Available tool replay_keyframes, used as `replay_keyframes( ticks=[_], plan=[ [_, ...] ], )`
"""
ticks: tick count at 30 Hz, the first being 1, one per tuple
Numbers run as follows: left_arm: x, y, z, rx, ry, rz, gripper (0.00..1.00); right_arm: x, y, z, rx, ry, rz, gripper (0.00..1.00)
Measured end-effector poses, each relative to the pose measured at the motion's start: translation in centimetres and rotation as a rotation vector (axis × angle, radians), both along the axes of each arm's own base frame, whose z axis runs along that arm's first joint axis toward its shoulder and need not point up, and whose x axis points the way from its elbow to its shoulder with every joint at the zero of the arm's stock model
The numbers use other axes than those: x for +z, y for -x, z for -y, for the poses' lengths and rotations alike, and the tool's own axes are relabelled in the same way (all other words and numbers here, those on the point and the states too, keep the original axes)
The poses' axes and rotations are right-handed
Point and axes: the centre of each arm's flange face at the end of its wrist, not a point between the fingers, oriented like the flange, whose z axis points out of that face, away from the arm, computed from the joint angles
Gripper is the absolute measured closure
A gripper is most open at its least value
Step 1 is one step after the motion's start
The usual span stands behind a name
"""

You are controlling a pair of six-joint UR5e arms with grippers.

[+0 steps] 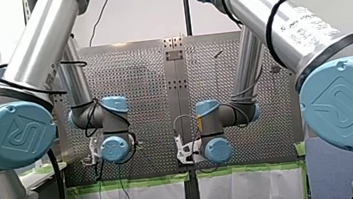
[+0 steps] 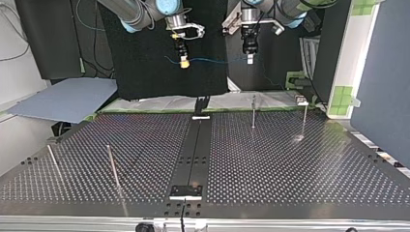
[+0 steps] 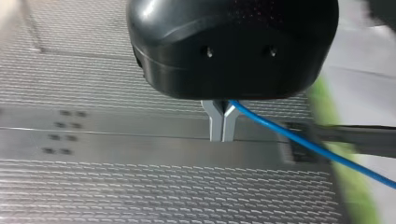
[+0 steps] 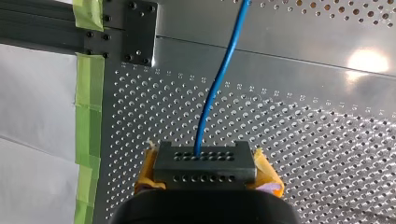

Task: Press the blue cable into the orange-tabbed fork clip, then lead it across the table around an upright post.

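Blue cable (image 2: pixel 217 60): how far along is it? (Reader)

Not yet on the board, judging by these views. Perforated table (image 2: pixel 290 159): no cable lies on it in the top view. My right arm (image 2: pixel 140 14) enters at that view's left and my left arm (image 2: pixel 285 7) at its right. Both hang above and beyond the table's far edge. (Legend)

And the grippers? (Reader)

Right gripper (image 2: pixel 184 62): its yellow pads are closed on the cable, which leaves the black finger block and runs ahead over the table in the right wrist view. Left gripper (image 2: pixel 249 57): its metal fingers are pinched narrow, and in the left wrist view the cable comes out at their root and trails off to one side. The span between the two grippers is in the air, nearly level, with a short tail past the right gripper. (Legend)

What remains? (Reader)

Far-right posts (image 2: pixel 253 112) and near-left posts (image 2: pixel 112 166) stand upright, and the cable touches none of them. Flat dark fixture (image 2: pixel 200 104), at the far end of the central strip (image 2: pixel 196 154) and below the span, is a bolted joining plate, not the fork clip, and no orange tab can be made out. Cable and fixture are well apart. Both steps appear to be left: pressing the cable into the clip, then leading it across the table around a post. (Legend)
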Motion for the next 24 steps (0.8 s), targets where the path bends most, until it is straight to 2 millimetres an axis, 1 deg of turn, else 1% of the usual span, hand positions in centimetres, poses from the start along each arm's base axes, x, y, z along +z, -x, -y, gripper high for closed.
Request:
replay_keyframes(
  ticks=[2, 5, 8, 15, 20, 22, 24],
  plan=[
    [-1.0, 0.6, -0.9, -0.002, -0.039, -0.044, 1.0, 0.0, 0.0, 0.0, 0.0, 0.0, 0.0, 1.0],
    [-1.9, 1.4, -2.1, -0.006, -0.083, -0.09, 1.0, 0.0, 0.0, 0.0, 0.0, 0.0, 0.0, 1.0],
    [-2.3, 1.6, -2.9, -0.01, -0.114, -0.113, 1.0, 0.0, 0.0, 0.0, 0.0, 0.0, 0.0, 1.0],
    [-2.5, 0.6, -4.0, -0.018, -0.155, -0.127, 1.0, 0.0, 0.0, 0.0, 0.0, 0.0, 0.0, 1.0],
    [-2.5, 0.1, -4.3, -0.032, -0.156, -0.13, 1.0, 0.0, 0.0, 0.0, 0.0, 0.0, 0.0, 1.0],
    [-2.3, 0.3, -4.5, -0.037, -0.153, -0.133, 1.0, 0.2, 0.0, 0.3, -0.008, 0.001, 0.005, 1.0],
    [-2.1, 0.5, -4.7, -0.044, -0.143, -0.139, 1.0, 1.0, 0.0, 1.2, -0.031, 0.004, 0.021, 1.0]
  ],
)
